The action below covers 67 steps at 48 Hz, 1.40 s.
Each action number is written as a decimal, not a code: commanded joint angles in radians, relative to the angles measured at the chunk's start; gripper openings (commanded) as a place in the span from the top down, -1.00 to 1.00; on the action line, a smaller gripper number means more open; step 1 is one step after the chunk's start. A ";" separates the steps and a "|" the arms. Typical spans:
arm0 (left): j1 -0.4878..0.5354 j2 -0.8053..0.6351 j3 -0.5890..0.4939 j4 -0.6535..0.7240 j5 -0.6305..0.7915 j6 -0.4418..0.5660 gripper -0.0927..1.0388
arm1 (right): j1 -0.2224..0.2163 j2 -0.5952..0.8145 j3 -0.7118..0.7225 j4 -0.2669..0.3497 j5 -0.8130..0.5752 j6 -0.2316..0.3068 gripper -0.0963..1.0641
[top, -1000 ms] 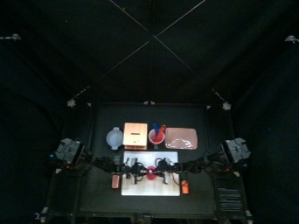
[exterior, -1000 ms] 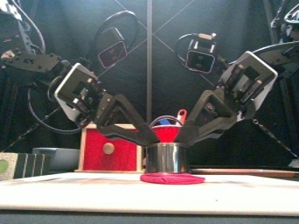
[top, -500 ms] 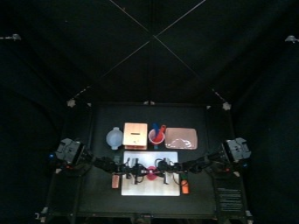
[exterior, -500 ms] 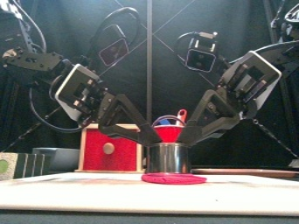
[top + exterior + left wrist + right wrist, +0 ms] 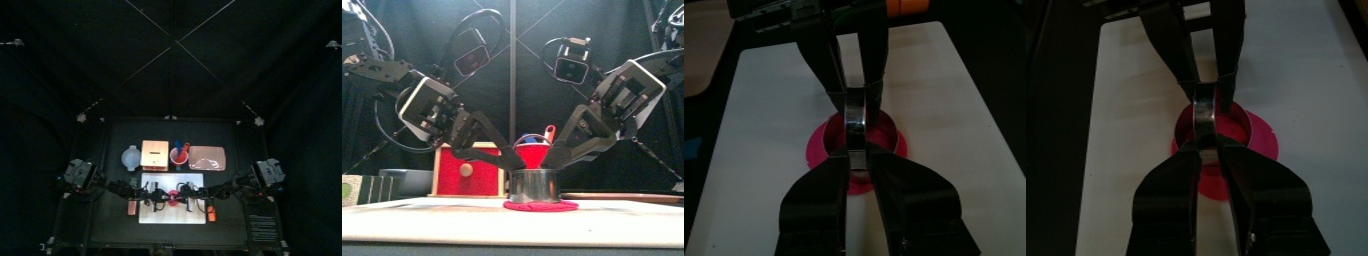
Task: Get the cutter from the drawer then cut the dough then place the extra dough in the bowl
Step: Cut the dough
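Cutter [image 5: 536, 185] stands upright on the dough [image 5: 540, 206], a flat pink-red disc on the white board [image 5: 191, 215], at the near middle of the surface [image 5: 120, 235].

Far row, left to right:
- blue-grey bowl [image 5: 130, 157]
- wooden box [image 5: 155, 154] with a red front, just beside the bowl
- red cup [image 5: 179, 155] with toy knives sticking up
- pink tray [image 5: 210, 158]

All four sit behind the board, apart from the dough.

Near row:
- The left arm reaches in from the left. The left claw [image 5: 508, 160] is clamped on the left side of the cutter's handle, and the left wrist view shows its jaws pinched narrow on the metal handle.
- The cutter sits between the two claws, with its base touching the dough. A ring of dough shows all around it.
- The right arm reaches in from the right. The right claw [image 5: 560, 158] is clamped on the right side of the cutter's handle, and the right wrist view shows the same tight pinch.

Both claws meet over the cutter, tips facing each other.
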 commanded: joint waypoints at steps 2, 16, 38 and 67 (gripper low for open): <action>-0.035 0.011 -0.008 0.002 0.043 -0.006 -0.21 | 0.002 0.018 -0.015 0.023 0.026 0.009 -0.07; -0.037 0.038 -0.028 0.002 0.067 -0.005 -0.21 | 0.008 0.021 0.005 0.069 0.087 0.009 -0.07; -0.040 0.040 -0.031 0.002 0.127 -0.003 -0.20 | 0.009 0.025 0.017 0.077 0.166 0.011 -0.07; -0.040 0.071 -0.032 0.002 0.181 -0.006 -0.02 | 0.008 0.055 0.015 0.080 0.175 0.012 -0.07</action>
